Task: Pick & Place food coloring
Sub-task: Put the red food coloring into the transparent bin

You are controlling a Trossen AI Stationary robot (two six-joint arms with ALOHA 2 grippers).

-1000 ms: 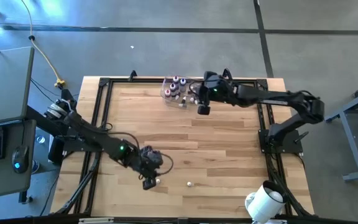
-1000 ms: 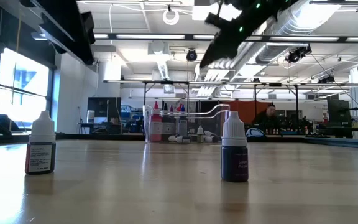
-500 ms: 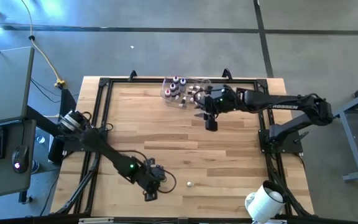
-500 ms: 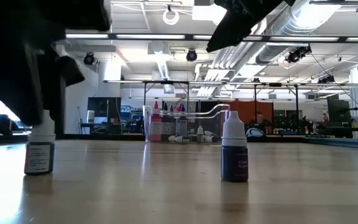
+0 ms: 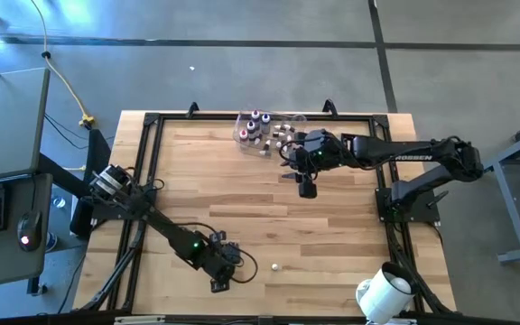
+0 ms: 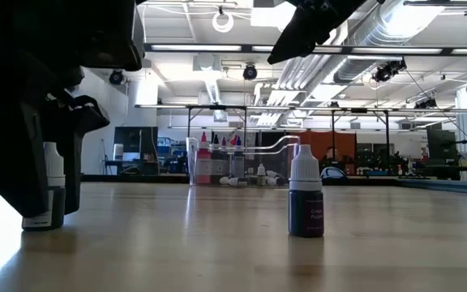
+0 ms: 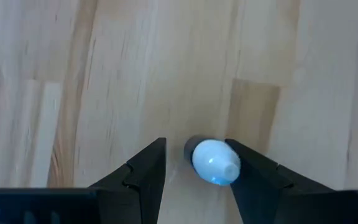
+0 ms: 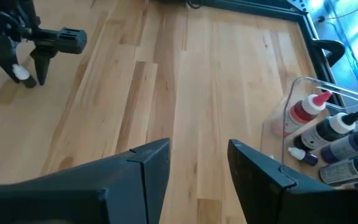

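Bottle (image 7: 211, 163) between left hand's (image 7: 196, 163) fingers

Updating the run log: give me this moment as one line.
left tool: open, straddling upright bottle | right tool: open, empty, beside tub

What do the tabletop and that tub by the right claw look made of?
Tabletop: pale wood planks with a satin sheen, grain and board seams showing. Tub: clear, probably plastic; the food coloring bottles show straight through its wall.
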